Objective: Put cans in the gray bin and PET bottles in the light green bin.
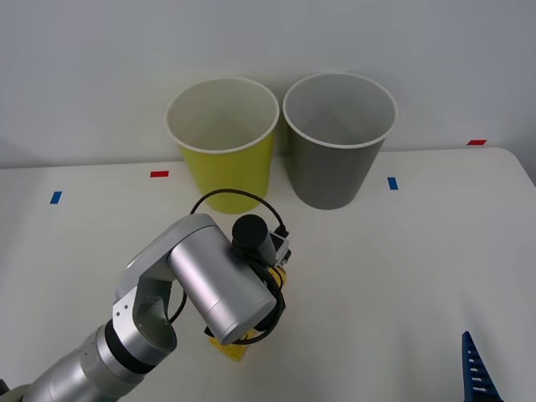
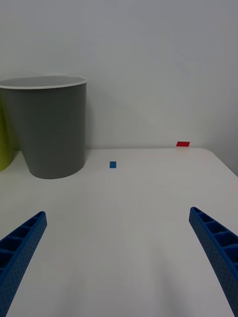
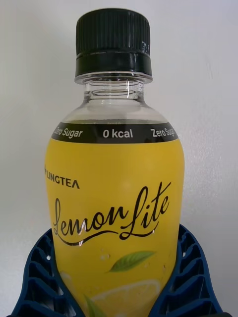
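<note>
The PET bottle (image 3: 116,198) has a yellow label with dark script and a black cap. It lies on its side between the blue fingers (image 3: 191,272) of my left gripper (image 3: 116,282), which is shut on its lower body. In the front view my left arm covers the bottle, leaving a yellow bit (image 1: 230,350) showing near the table's front. The light green bin (image 1: 226,151) and the gray bin (image 1: 335,159) stand side by side at the back, beyond the left arm. My right gripper (image 2: 119,247) is open at the front right, facing the back wall, right of the gray bin (image 2: 49,133). The cans are out of view.
Small tape marks lie on the white table: red (image 1: 159,174) and blue (image 1: 55,198) at the left, blue (image 1: 392,182) and red (image 1: 476,142) at the right. A pale wall stands behind the bins. One right finger (image 1: 477,373) pokes in at the front right corner.
</note>
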